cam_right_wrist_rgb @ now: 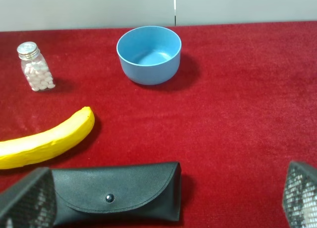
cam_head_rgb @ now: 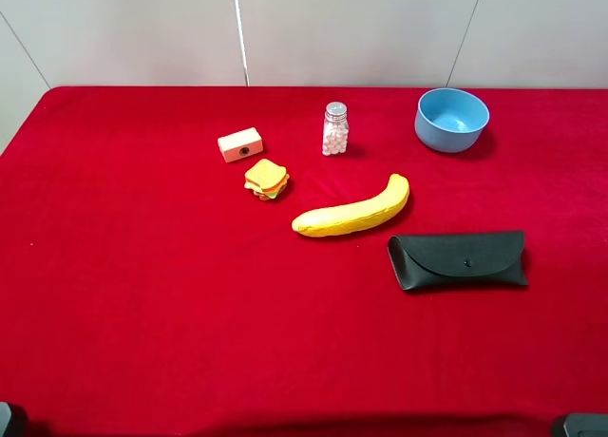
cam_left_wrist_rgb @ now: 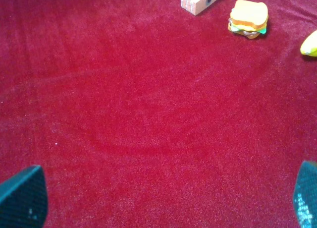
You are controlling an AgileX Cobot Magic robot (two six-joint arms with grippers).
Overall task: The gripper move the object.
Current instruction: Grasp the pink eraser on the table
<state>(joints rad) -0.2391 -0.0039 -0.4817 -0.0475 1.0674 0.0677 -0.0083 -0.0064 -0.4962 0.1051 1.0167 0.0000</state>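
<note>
The cream-white block (cam_head_rgb: 240,144) with pinkish edges and a dark round hole lies on the red cloth at the back, left of middle. In the left wrist view the block (cam_left_wrist_rgb: 200,0) lies far ahead of my left gripper (cam_left_wrist_rgb: 166,200). That gripper is open and empty over bare cloth, and only its two fingertips (cam_left_wrist_rgb: 25,198) show. My right gripper (cam_right_wrist_rgb: 163,200) is open and empty, just short of the black case (cam_right_wrist_rgb: 116,192). Neither gripper is near the block.
A toy sandwich (cam_head_rgb: 267,179) sits just in front of the block. A pill bottle (cam_head_rgb: 334,129), a blue bowl (cam_head_rgb: 452,120), a yellow banana (cam_head_rgb: 351,211) and the black case (cam_head_rgb: 458,258) lie to the right. Dark arm parts (cam_head_rgb: 9,421) show at the bottom corners.
</note>
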